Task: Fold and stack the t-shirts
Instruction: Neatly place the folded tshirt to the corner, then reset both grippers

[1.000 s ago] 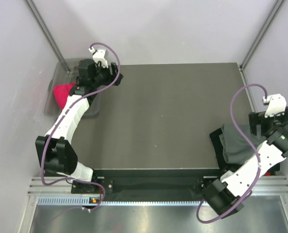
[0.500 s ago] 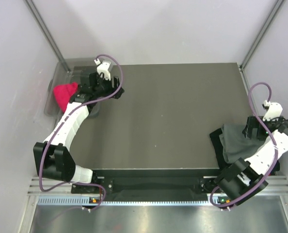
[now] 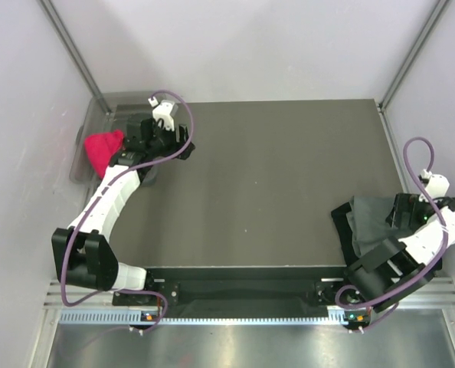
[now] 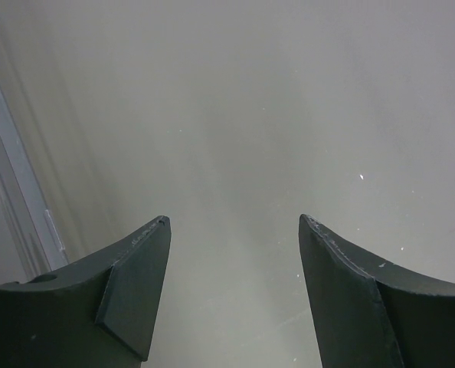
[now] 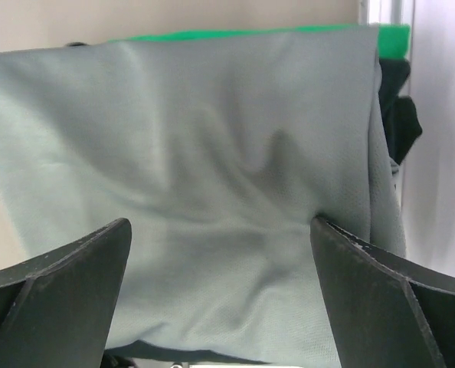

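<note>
Right tool (image 5: pixel 220 230) hangs released over the grey t-shirt (image 5: pixel 212 130), left tool (image 4: pixel 234 222) released above the table (image 4: pixel 250 92).

You have free passage across the whole middle of the table (image 3: pixel 273 176), from near edge to far edge. At the far left, the see-through bin (image 3: pixel 96 115) holding a red cloth (image 3: pixel 103 147) crowds the left arm (image 3: pixel 112 195). At the near right, the grey t-shirt (image 5: pixel 212 153) lies under the wide-spread right gripper (image 5: pixel 220 222), and the side wall (image 3: pixel 442 130) stands just beyond.
</note>
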Action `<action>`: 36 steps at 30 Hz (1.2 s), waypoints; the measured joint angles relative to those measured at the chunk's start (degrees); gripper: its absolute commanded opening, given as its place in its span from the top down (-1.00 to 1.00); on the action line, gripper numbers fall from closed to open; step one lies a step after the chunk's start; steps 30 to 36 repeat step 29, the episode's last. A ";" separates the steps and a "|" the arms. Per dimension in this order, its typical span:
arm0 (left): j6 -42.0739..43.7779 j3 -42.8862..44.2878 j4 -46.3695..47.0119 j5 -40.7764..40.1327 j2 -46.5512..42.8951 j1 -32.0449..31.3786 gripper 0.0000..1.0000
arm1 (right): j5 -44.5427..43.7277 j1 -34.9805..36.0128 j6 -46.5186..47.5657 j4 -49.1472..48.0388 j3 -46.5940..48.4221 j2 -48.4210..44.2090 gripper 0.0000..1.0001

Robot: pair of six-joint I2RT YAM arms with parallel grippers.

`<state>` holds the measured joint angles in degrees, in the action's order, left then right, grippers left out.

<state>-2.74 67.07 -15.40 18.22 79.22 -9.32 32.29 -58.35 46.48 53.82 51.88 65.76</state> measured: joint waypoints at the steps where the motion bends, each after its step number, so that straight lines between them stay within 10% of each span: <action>1: 0.00 -0.09 0.00 -0.11 0.00 0.00 -0.47 | 0.74 0.11 0.48 0.59 0.22 -0.31 -0.99; 9: 0.96 -0.22 0.09 -2.40 -0.96 0.00 -0.75 | 3.50 8.76 -2.38 -0.11 9.70 -8.76 -0.99; 22: 1.44 7.32 -5.29 -7.85 6.78 -0.33 -0.97 | -10.82 61.27 -31.52 -14.40 17.75 10.45 -0.99; 36: 4.70 11.41 -8.24 -17.20 10.78 -0.11 -0.97 | -18.29 66.88 -37.18 -19.15 21.94 19.41 -1.00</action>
